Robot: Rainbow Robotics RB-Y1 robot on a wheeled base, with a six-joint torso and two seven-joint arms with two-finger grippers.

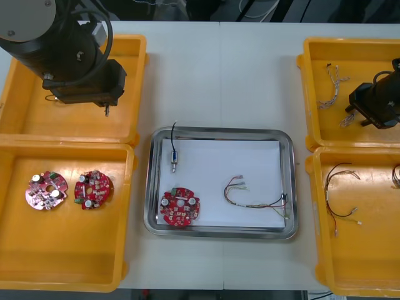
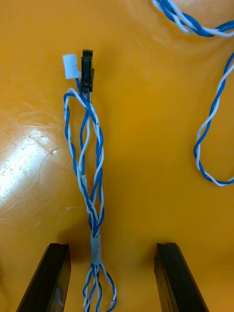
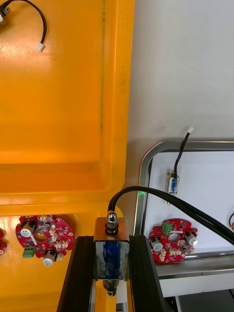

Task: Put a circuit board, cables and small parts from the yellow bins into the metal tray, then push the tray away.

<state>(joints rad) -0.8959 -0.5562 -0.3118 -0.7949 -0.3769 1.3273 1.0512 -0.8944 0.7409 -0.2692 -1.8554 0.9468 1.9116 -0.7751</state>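
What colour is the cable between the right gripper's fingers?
The cable is twisted blue and white; right wrist view.

Tray (image 1: 220, 131), tabletop centre: circuit board (image 1: 180, 208) near-left corner, cable (image 1: 256, 197) near-right, small metal part (image 1: 175, 156) far-left. My left gripper (image 3: 112, 243): over far-left bin (image 1: 25, 106); right gripper (image 2: 113, 248): over far-right bin (image 1: 365, 59).

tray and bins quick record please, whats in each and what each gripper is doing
tray: circuit board, small part on a black lead, thin cable
near left bin: two spare boards
near right bin: loose cables
left gripper: over far left bin, shut on held part with its own black lead
right gripper: low over far right bin, open, astride blue and white cable
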